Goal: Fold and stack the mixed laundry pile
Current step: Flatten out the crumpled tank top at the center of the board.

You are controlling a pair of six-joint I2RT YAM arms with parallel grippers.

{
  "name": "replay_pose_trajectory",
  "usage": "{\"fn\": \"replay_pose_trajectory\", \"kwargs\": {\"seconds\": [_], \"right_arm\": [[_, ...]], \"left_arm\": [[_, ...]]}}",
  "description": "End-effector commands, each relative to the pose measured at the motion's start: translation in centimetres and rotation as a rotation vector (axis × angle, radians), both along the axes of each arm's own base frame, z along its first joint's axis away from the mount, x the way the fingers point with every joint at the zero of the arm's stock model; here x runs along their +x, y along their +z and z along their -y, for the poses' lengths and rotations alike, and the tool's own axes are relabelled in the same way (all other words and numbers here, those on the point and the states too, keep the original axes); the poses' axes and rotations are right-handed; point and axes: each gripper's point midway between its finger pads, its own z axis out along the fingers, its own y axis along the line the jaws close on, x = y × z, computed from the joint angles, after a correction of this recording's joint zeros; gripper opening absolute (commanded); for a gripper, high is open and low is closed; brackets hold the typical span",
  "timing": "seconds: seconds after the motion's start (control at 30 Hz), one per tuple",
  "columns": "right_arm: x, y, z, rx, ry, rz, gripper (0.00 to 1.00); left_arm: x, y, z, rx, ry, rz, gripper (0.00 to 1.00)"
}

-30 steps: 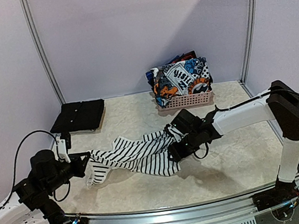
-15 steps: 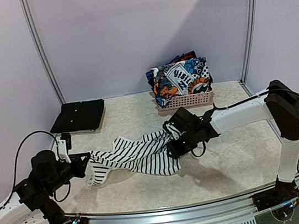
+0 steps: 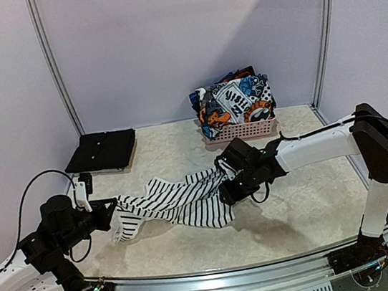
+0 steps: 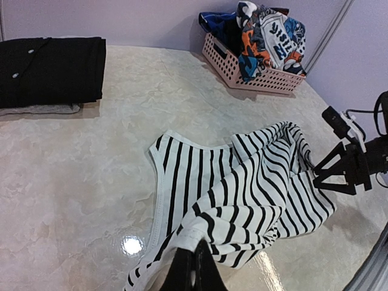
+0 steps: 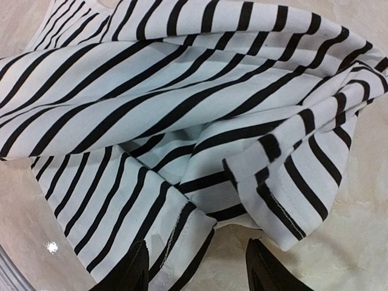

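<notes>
The left arm lay low at the lower left of the top view. The left end effector (image 3: 108, 214) was clamped tight on one edge of the striped shirt (image 3: 180, 202), which sagged across the middle of the worktop (image 3: 310, 201). The right arm reached in from the right edge with its forearm nearly level. The right end effector (image 3: 228, 193) stood half wide, the shirt's other hem lying between its fingers (image 5: 136, 270), unpinched. Since a second before, the right wrist had only nudged slightly, and the shirt stayed put
</notes>
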Motion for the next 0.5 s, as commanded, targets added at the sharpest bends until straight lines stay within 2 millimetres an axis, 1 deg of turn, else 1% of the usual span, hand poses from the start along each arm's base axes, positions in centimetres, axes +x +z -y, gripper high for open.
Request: {"fn": "replay_pose_trajectory", "kwargs": {"seconds": [0.0,0.17,0.3,0.47], "right_arm": [[0.7,2.0,-0.5,0.021,-0.021,0.043,0.56],[1.2,1.8,-1.9,0.046,0.004,0.038,0.55],[1.5,1.2,-2.6,0.045,0.012,0.03,0.5],[1.7,0.1,-2.5,0.015,0.002,0.018,0.49]], "left_arm": [[0.1,-0.5,-0.3,0.013,0.011,-0.003,0.0],[0.1,-0.4,-0.2,0.011,0.008,-0.003,0.0],[0.1,-0.4,-0.2,0.011,0.008,-0.003,0.0],[0.0,-0.6,-0.2,0.013,0.008,-0.005,0.0]]}}
